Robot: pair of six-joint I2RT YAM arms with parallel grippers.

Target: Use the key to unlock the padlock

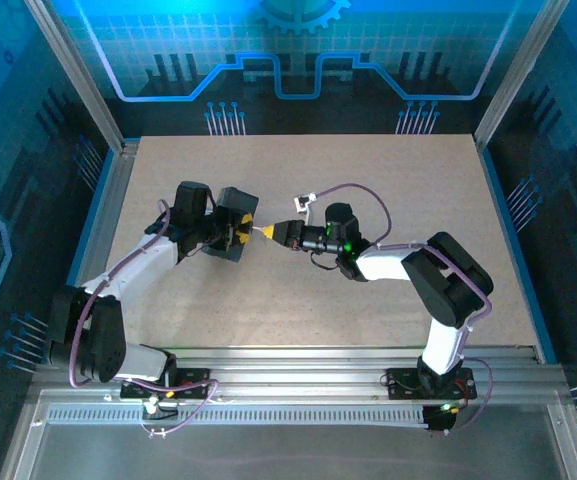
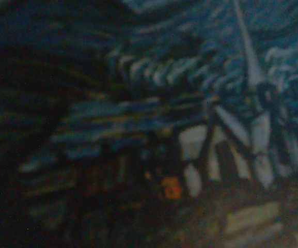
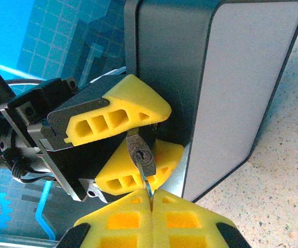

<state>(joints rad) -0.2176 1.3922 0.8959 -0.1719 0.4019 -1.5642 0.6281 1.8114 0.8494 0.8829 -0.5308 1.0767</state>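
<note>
Alignment matters most: the right gripper pinches the key, whose tip meets the padlock just below its keyhole. The left gripper clamps the padlock against the box. The key probably needs a nudge onto the slot, a straight push in, then a gentle twist.

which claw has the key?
The right claw, fingers pressed together at the bottom of the right wrist view, with the key pinched between them. The left claw grips the padlock instead.
</note>
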